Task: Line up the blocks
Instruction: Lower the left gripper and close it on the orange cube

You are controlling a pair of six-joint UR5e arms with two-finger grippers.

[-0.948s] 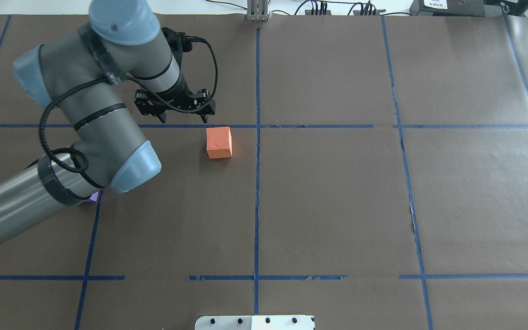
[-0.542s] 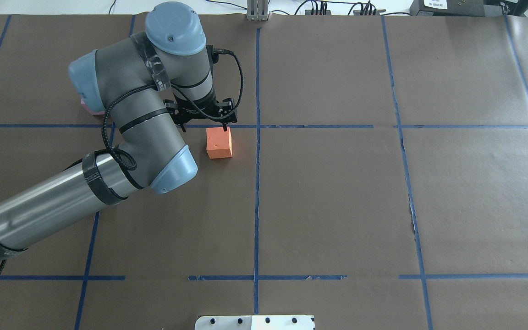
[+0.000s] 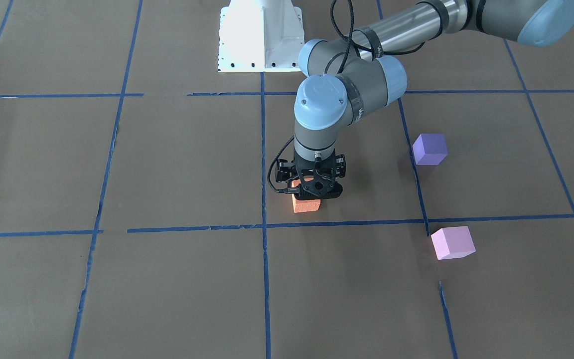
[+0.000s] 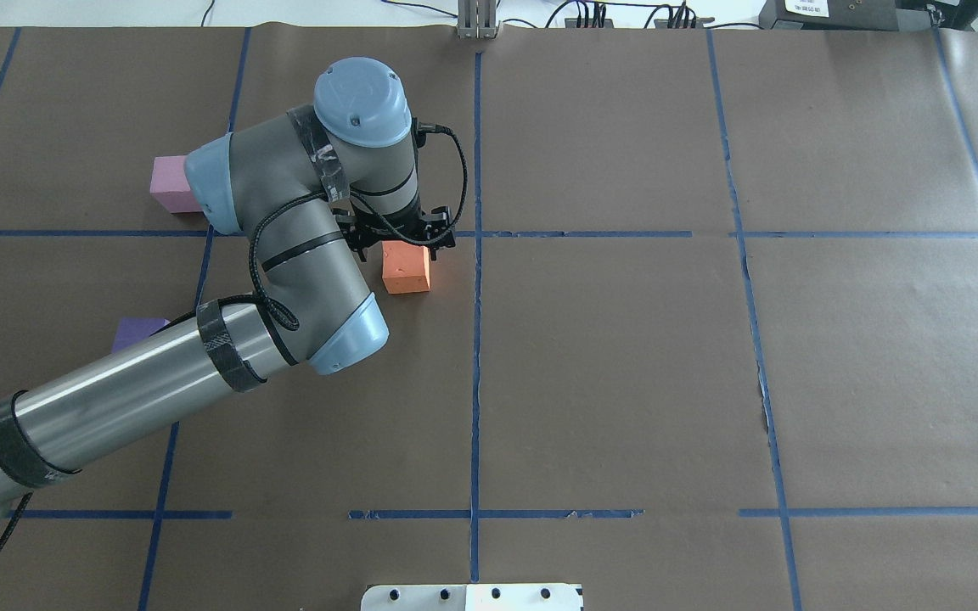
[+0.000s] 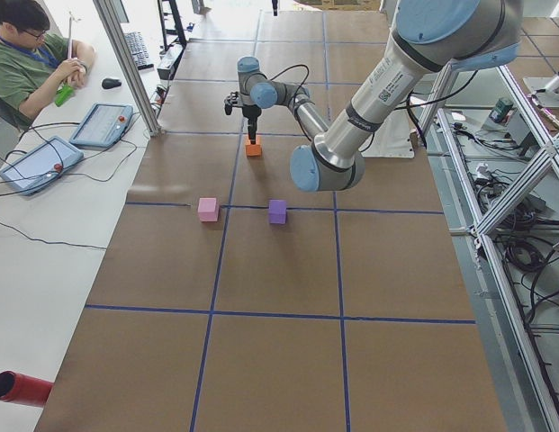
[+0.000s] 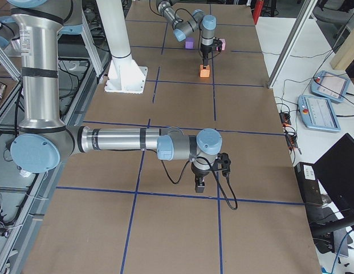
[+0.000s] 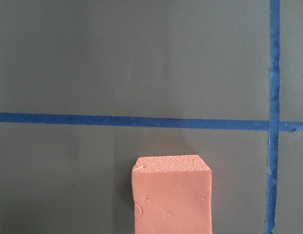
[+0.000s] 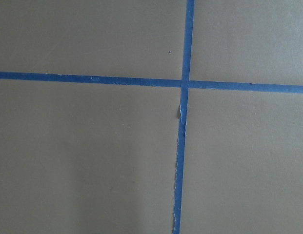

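Seen from across the table, the left gripper (image 3: pixel 311 197) hangs straight down over the orange block (image 3: pixel 307 205). Its black body covers the block's upper part, so only the lower near face shows. The block sits on the brown paper (image 3: pixel 167 164), just on the robot's side of a crosswise blue tape line (image 3: pixel 366 222) and near the lengthwise tape line (image 3: pixel 263 149), on the robot's left of it. The purple block (image 3: pixel 429 149) and the pink block (image 3: pixel 452 243) lie well apart from it, further to the robot's left. From overhead, the fingers stand apart, wider than the block, one past each side of its far end; whether either pad touches it cannot be told. The block is close to a cube with no clear long axis, and its faces are nearly square with the tape grid. In the left-end view the gripper is far and small, upright above the orange block. In the right-end view the right gripper (image 6: pixel 200 184) points down over paper near a tape crossing, well apart from all three blocks; whether its fingers are apart or together cannot be told. The left wrist camera shows the block at the bottom centre, its sides parallel to the tape strip on the view's right. The right wrist camera shows a tape crossing on paper.
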